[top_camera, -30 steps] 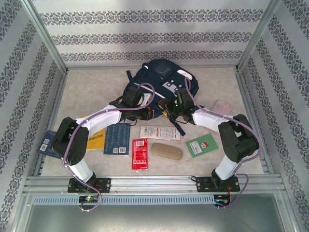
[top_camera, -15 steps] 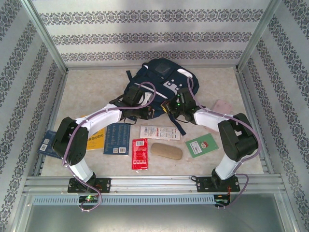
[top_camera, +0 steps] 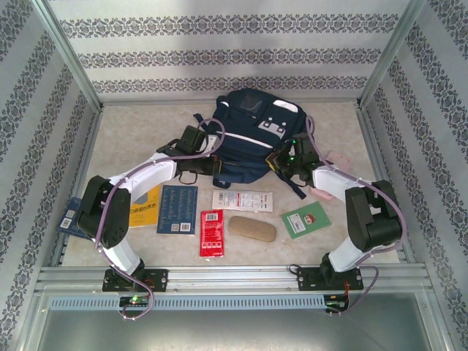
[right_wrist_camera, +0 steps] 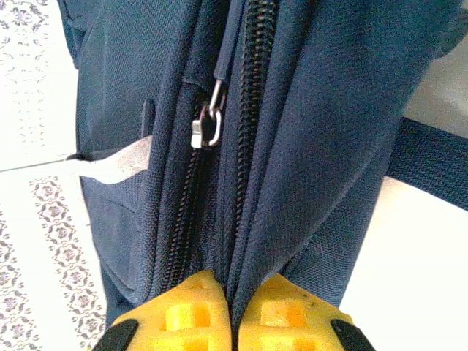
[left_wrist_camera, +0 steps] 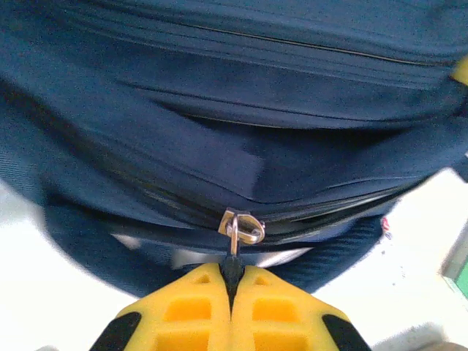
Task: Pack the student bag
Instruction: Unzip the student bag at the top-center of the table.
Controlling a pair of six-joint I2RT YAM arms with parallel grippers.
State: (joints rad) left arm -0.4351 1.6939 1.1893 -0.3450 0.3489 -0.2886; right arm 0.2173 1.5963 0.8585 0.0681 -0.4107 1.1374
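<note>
The left claw (left_wrist_camera: 232, 274) is pinching the zip pull (left_wrist_camera: 235, 234) at nine o'clock of the student bag (top_camera: 252, 139); the right claw (right_wrist_camera: 232, 292) is clamping fabric at three o'clock, likely bracing it.

table (top_camera: 146, 124) | far centre: student bag (top_camera: 252, 128) | left edge: blue booklet (top_camera: 73, 217), yellow book (top_camera: 146, 207), blue book (top_camera: 178, 209) | near centre: white packet (top_camera: 242, 200), red packet (top_camera: 210, 232), tan case (top_camera: 252, 228) | right: green booklet (top_camera: 306, 219), pink pouch (top_camera: 338, 162)

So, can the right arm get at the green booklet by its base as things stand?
Probably not yet: the right tool is shut on the student bag's fabric. Once it lets go, likely yes; the green booklet lies uncovered on the table near that arm.
</note>
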